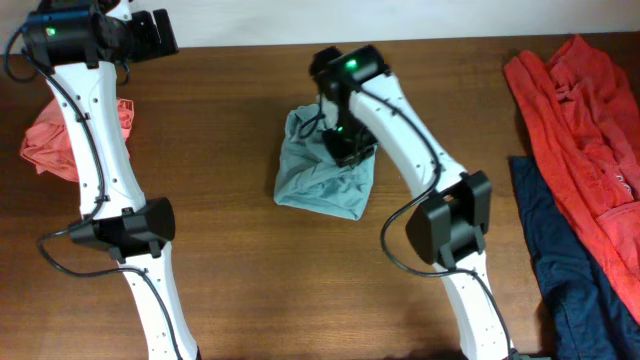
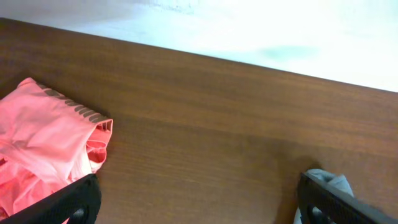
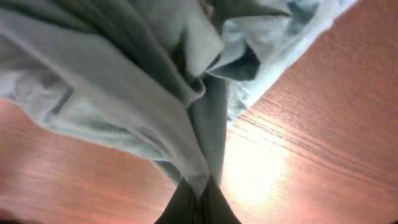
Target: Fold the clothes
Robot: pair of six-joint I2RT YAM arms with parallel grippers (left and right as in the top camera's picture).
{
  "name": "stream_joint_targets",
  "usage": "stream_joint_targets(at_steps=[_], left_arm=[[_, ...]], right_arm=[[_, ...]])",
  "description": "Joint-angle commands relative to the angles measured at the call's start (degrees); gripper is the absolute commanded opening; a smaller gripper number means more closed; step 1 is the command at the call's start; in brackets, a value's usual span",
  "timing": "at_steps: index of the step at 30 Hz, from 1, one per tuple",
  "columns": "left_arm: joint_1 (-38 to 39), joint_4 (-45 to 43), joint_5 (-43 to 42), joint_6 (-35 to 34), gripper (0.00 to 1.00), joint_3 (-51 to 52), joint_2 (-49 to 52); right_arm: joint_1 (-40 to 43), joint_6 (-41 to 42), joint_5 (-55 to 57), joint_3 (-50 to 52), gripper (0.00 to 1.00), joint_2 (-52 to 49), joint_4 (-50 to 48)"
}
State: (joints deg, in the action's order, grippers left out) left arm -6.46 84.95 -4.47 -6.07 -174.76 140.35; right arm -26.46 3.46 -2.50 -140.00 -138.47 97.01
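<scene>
Right arm first: from its base at the near edge it climbs to a black elbow, then the white forearm stretches diagonally toward the middle of the desk (image 1: pixel 230 270). The wrist is bent over at the top, green light glowing, so the right pincer (image 1: pixel 345 147) points straight down into the blue-green T-shirt (image 1: pixel 322 185). The wrist camera gets right in there: the right pincer (image 3: pixel 198 202) is pressed together with a ridge of the blue-green T-shirt (image 3: pixel 124 81) pinched between its dark tips, and the cloth fans out from that pinch in loose folds, with bare wood showing on both sides.

From overhead the T-shirt sits as a rumpled, roughly square heap at the centre of the desk, its far part bunched up under the pincer, its near edge lying flat on the wood.

Over to the left arm: it rises from the near-left side, bends at its elbow and runs up toward the far-left corner. The left pincer (image 1: pixel 152 33) is turned toward the middle of the desk, along the far edge. Its own camera shows the left pincer (image 2: pixel 199 210) spread wide, one dark finger in each lower corner, nothing between them but wood.

The salmon-pink shirt (image 1: pixel 45 140) lies crumpled beside the left forearm, and shows again as the salmon-pink shirt (image 2: pixel 43 146) near the left-hand finger. A corner of the blue-green T-shirt (image 2: pixel 331 183) peeks out by the other finger.

Far right, the orange-red shirt (image 1: pixel 580 130) is spread along the desk's edge, with the navy shirt (image 1: pixel 560 270) just beside it, nearer the front.
</scene>
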Motion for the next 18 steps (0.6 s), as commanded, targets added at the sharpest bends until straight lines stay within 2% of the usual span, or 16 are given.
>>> stream_joint_targets(at_steps=[1, 5, 8, 11, 12, 14, 18], left_arm=[[-0.09, -0.48, -0.20, 0.96, 0.99, -0.63, -1.92], [-0.09, -1.03, -0.20, 1.42, 0.99, -0.61, -1.92], [-0.09, -1.20, -0.20, 1.42, 0.99, -0.61, -1.92], [-0.09, -1.53, -0.20, 1.42, 0.99, -0.61, -1.92], [-0.09, -1.66, -0.20, 1.42, 0.99, -0.61, -1.92], [-0.09, -1.92, -0.20, 1.42, 0.99, -0.61, -1.92], [-0.09, -2.25, -0.22, 1.40, 0.99, -0.61, -1.92]], right_arm=[[0.98, 1.73, -4.81, 3.21, 0.04, 1.70, 0.33], [0.00, 1.29, -4.59, 7.43, 0.05, 1.70, 0.33], [-0.35, 1.88, -4.70, 8.87, 0.13, 1.70, 0.35], [-0.48, 7.34, -4.83, 9.20, 0.16, 1.70, 0.35], [-0.55, 9.01, -4.83, 9.20, 0.16, 1.70, 0.35], [-0.52, 12.13, -4.76, 9.20, 0.06, 1.70, 0.33], [-0.48, 17.59, -4.15, 9.20, 0.04, 1.70, -0.37]])
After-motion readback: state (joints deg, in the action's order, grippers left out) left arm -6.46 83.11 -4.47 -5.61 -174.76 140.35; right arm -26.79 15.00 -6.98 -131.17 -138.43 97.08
